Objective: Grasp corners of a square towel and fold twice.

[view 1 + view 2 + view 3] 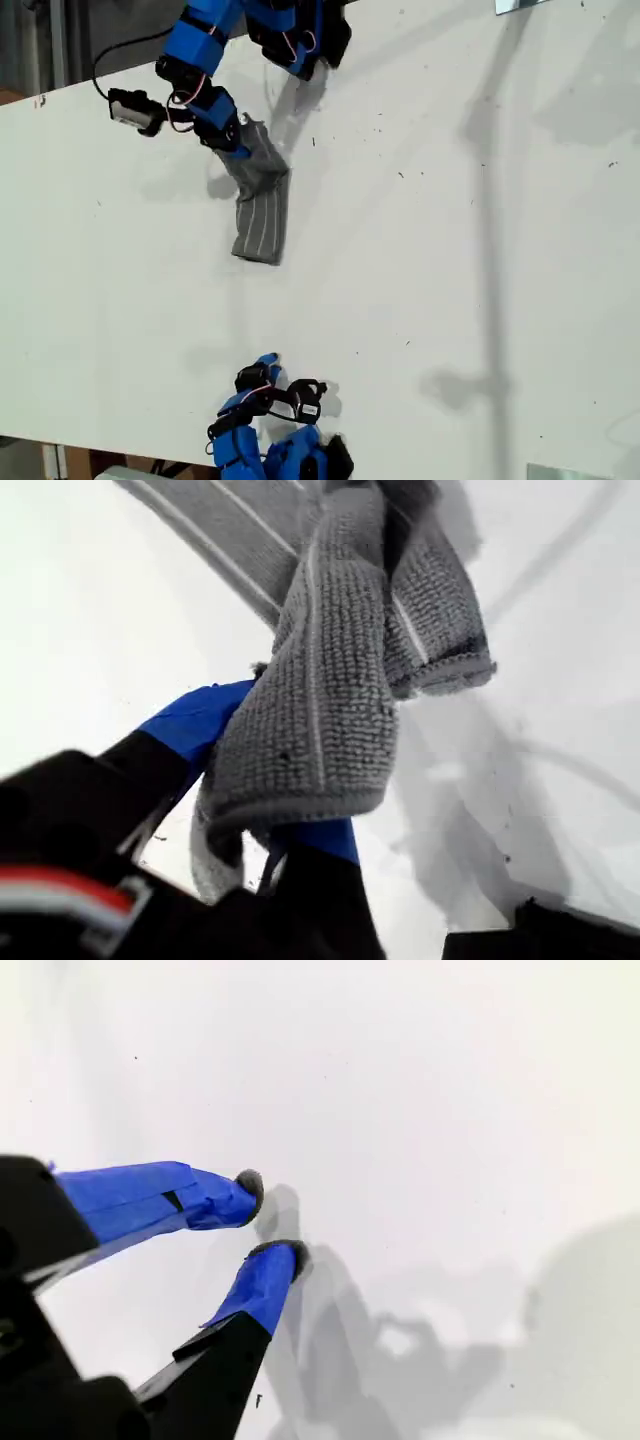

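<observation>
Towel: the dark-grey striped towel (262, 205) lies bunched and folded into a narrow strip on the white tabletop (450, 250), in the upper part of the exterior view, left of centre; its upper end is lifted, the lower end rests flat.
My first gripper: my first gripper (238, 147) reaches in from the exterior view's top and has its fingers (200, 720) pinched onto the upper end of the towel.
First wrist view: seen close, the cloth (320, 680) drapes in thick folds over the blue fingers, with thin white stripes and a hemmed edge showing; one squared corner (470, 670) hangs free to the side, a detail too small to read in the exterior view.
My second gripper: my second gripper (268, 362) sits at the bottom of the exterior view, well apart from the towel.
Second wrist view: my second gripper's (272, 1218) fingers stand a little apart with nothing between them, only bare tabletop and their own shadow beyond.
Exterior view only: a black cable (125, 52) loops off the first arm near the exterior view's upper left corner, and long soft shadows cross the tabletop on the exterior view's right.
Containers: none shows in any view.
In the way: the tabletop between the towel and my second gripper carries only small dark specks.
</observation>
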Tool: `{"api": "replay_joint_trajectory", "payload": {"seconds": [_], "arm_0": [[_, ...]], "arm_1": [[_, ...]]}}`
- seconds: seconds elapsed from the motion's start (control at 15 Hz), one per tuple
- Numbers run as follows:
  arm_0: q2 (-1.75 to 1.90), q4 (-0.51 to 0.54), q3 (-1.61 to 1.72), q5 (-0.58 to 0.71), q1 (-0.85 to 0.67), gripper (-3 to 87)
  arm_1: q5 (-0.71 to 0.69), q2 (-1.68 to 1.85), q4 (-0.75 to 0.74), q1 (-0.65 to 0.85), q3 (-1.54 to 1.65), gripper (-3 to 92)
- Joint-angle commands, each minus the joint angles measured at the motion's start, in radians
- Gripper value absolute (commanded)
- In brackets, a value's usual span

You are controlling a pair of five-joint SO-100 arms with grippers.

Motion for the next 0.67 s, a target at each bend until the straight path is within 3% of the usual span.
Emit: {"api": "replay_joint_trajectory", "payload": {"seconds": [0.0, 0.27, 0.6], "arm_0": [[0.025, -0.006, -0.006, -0.009, -0.015, 7.6], [0.026, -0.003, -0.005, -0.009, -0.017, 7.6], [0.026, -0.006, -0.005, -0.009, -0.017, 7.6]], "arm_1": [[-0.043, -0.281, 0.012, -0.057, -0.360, -0.1], [-0.097, -0.652, 0.061, -0.071, -0.767, -0.1], [-0.167, -0.850, -0.044, -0.103, -0.864, -0.1]]}}
